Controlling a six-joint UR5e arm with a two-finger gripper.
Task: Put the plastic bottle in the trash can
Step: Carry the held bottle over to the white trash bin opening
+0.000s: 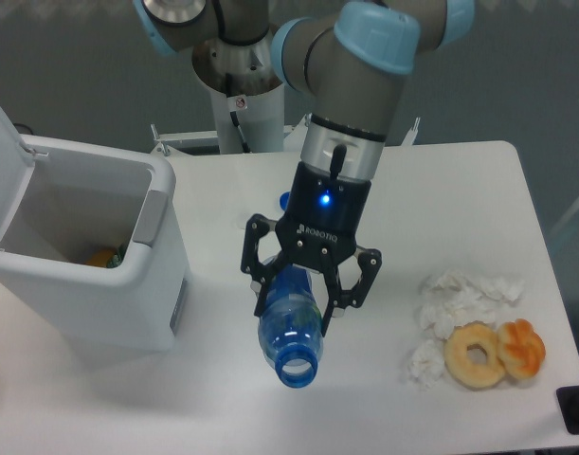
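A small blue-tinted plastic bottle (291, 330) hangs above the table's middle, its open blue-ringed neck pointing toward the camera. My gripper (298, 305) is shut on the bottle's body, with the fingers (262, 289) clamped on either side. The trash can (81, 256) is a large white bin at the left with a grey side panel. Its lid stands raised and its opening is uncovered, showing some orange and green items at the bottom. The bottle is to the right of the bin, apart from it.
A small blue cap (285, 201) lies on the table behind the gripper. At the right sit crumpled white tissues (464, 299), a doughnut (475, 355) and an orange pastry (522, 347). A dark object (578, 409) is at the bottom right corner.
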